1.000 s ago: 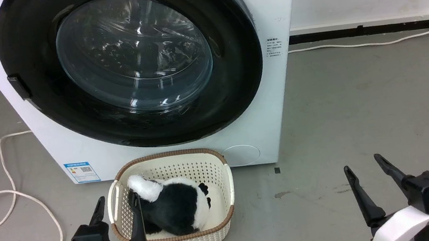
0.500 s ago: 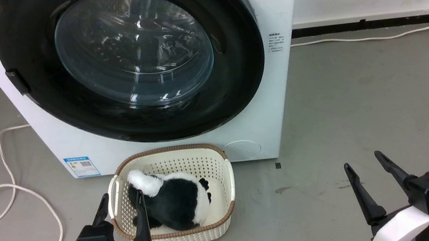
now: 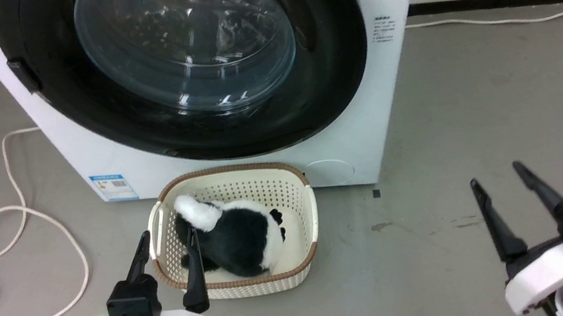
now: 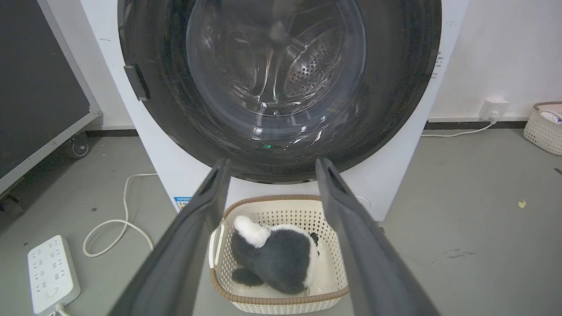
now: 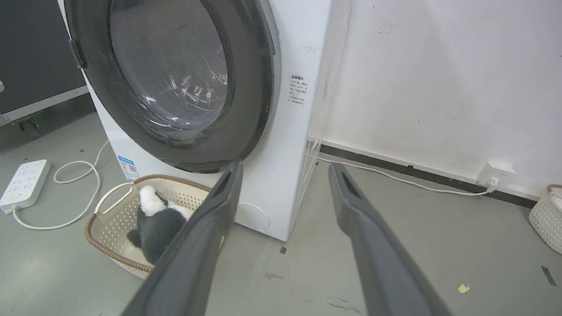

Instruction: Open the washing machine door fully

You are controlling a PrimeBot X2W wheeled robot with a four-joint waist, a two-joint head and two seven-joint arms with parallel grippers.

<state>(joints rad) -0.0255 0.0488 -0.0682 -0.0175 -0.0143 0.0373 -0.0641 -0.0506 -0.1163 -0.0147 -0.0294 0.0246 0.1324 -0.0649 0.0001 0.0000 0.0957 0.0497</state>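
Up ahead of the left fingers [image 3: 194, 273], spread wide and empty, the washing machine door [image 3: 334, 64] sits shut, its black tab [image 3: 23, 75] on their side; the right fingers [image 3: 495, 222], equally spread and empty, stand farther off.

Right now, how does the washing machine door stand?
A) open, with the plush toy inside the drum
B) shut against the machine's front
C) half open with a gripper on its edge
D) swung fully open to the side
B: the washing machine door lies flat against the front of the washing machine, and the left gripper and right gripper hang open, clear of it.
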